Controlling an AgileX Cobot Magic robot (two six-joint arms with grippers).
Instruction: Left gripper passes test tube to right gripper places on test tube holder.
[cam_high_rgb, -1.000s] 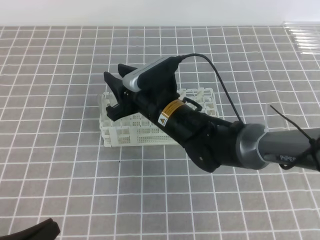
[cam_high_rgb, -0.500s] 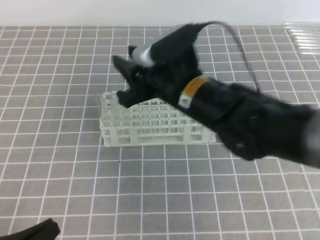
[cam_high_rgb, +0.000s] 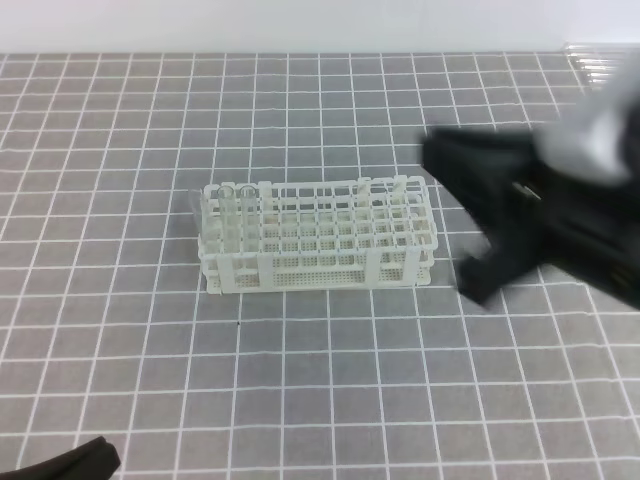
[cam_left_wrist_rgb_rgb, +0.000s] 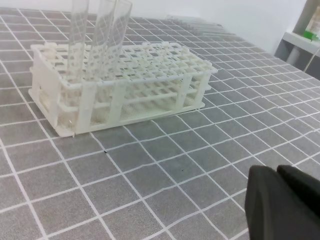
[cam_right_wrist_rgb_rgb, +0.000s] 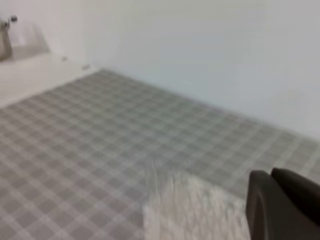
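The white test tube holder stands mid-table. Three clear tubes stand upright in its left end cells; one test tube is the nearest of them in the left wrist view, and they show faintly in the high view. My right gripper is a motion-blurred black shape right of the holder, touching nothing. In its own wrist view the fingers lie together, shut and empty, above the blurred holder. My left gripper rests at the table's near left corner, shut and empty.
A ridged clear tray of tubes lies at the far right edge, also seen beyond the holder. A grey checked mat covers the table. A shelf stands off the table's right side.
The right gripper lifted off the holder's left end and swung fast to the right, its jaws closing. The holder and the left gripper stayed put.
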